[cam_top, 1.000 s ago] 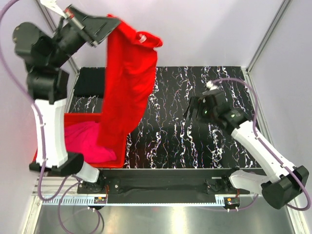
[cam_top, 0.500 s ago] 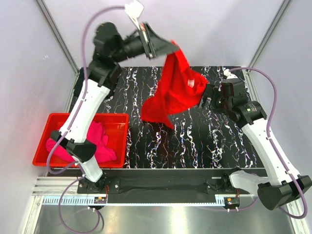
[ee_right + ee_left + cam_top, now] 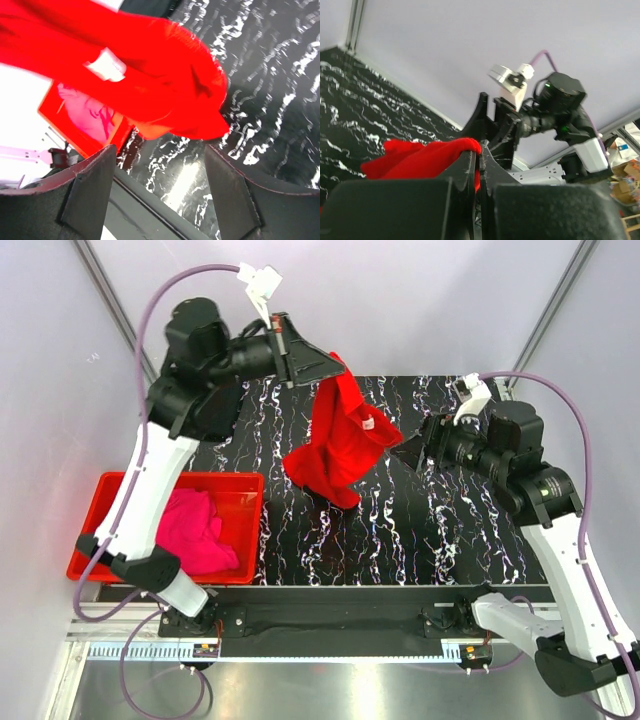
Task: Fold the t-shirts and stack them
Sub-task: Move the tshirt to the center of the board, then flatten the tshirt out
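Observation:
My left gripper (image 3: 335, 366) is shut on the top edge of the bright red t-shirt (image 3: 338, 440) and holds it up over the middle of the table, its lower end bunched near the surface. In the left wrist view the jaws (image 3: 481, 156) pinch red cloth (image 3: 420, 157). My right gripper (image 3: 413, 452) is open and empty, just right of the hanging shirt; its view (image 3: 160, 192) shows the shirt (image 3: 150, 75) and its white tag (image 3: 105, 65) just beyond the fingers. The magenta t-shirt (image 3: 195, 535) lies crumpled in the bin. The black t-shirt is not clearly in view.
The red plastic bin (image 3: 90, 565) stands at the table's left front; it also shows in the right wrist view (image 3: 107, 142). The black marbled table (image 3: 450, 530) has a grey wall behind and frame posts at the back corners.
My left arm has swung the red t-shirt from above the bin to over the table's middle and lowered it. My right arm has risen.

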Motion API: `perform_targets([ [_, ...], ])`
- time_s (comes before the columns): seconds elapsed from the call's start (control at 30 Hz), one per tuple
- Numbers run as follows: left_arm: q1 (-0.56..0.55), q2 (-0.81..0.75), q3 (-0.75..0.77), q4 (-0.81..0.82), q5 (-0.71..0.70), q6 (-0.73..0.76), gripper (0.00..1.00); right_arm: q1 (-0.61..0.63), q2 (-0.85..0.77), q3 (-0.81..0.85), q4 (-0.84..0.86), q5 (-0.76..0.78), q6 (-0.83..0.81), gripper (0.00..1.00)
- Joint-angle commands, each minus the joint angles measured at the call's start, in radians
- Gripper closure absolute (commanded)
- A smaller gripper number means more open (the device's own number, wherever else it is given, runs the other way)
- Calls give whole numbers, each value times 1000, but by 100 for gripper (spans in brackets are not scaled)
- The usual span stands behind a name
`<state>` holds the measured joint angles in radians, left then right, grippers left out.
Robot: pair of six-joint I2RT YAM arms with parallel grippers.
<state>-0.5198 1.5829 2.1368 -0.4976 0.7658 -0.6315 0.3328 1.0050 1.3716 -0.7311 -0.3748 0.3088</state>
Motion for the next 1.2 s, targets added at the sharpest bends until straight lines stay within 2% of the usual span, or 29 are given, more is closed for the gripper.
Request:
perform_targets([
  [0.0,0,-64,-6,83,47,32,100,-3,53,26,42,-105,-25,21],
  [0.1,0,-80,-31,83,50,39,100,-3,60,15,81,-150,-4,21],
  [0.33,0,-101,-48,82,56,41,100,2,78,-2,241,-496,56,27],
  [0.57,0,-104,-55,111,56,26,100,29,73,-35,245,-605,46,27],
  [0.7,1,-104,-63,136,64,4,100,149,95,-37,161,-472,-52,26],
  [0.77,1,-106,-63,136,61,6,100,221,106,-25,131,-341,-86,26],
  [0.9,1,-116,-64,137,70,0,100,249,127,-28,125,-83,-131,27],
  [0.93,0,-124,-66,136,70,1,100,252,123,-28,133,30,-137,27],
  [1.0,1,-132,-71,130,70,6,100,252,101,-38,172,127,-145,27],
  [1.17,1,-150,-80,125,69,9,100,253,122,-11,174,142,-148,28],
])
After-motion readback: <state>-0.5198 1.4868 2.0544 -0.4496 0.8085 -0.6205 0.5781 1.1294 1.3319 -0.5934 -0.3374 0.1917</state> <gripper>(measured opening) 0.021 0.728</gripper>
